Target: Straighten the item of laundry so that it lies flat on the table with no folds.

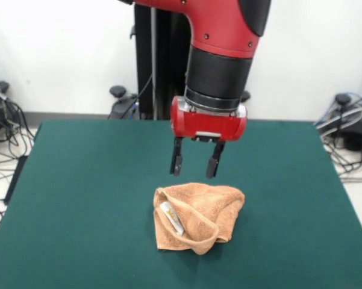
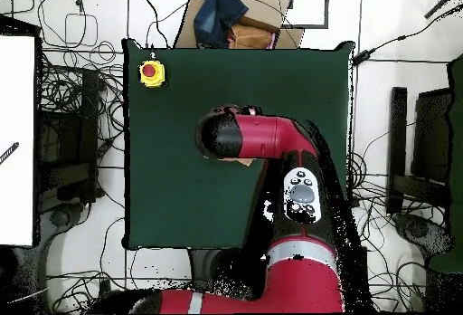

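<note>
Green table (image 1: 78, 198) bears crumpled towel (image 1: 199, 217), label (image 1: 171, 218) left; claw (image 1: 196, 161) open, empty.

Red-black arm (image 1: 220, 54) descends from twelve o'clock — wrist slightly tilted, gripper (image 1: 196, 162) pointing not quite straight down, two dark fingers (image 1: 177, 158) parted, nothing between them.

No readable text anywhere. The white label (image 1: 171, 218) on the towel (image 1: 199, 217) is too small to read; the yellow box with the red button (image 2: 151, 73) on the worktop (image 2: 181, 194) shows no legible marking.
</note>
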You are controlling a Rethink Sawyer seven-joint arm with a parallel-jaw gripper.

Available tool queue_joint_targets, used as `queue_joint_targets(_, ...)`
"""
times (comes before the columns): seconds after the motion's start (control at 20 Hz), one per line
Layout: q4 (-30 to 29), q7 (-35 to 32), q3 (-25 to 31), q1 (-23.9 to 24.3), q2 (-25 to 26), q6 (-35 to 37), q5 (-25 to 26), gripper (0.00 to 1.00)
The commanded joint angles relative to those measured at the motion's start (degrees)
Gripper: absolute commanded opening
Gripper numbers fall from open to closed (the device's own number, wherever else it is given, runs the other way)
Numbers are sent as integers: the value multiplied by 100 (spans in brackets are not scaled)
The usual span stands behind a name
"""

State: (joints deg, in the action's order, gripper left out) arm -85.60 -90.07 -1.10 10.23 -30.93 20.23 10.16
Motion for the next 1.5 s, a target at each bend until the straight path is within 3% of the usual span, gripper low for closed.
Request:
queue_joint_targets(0.05,58,-1114,-66,-170,462,193,-161,100)
queue_joint_targets(0.45,215,-1287,-246,-375,659,-158,-132,100)
queue_joint_targets(1.5,638,-1302,-336,-310,1220,-645,-250,100)
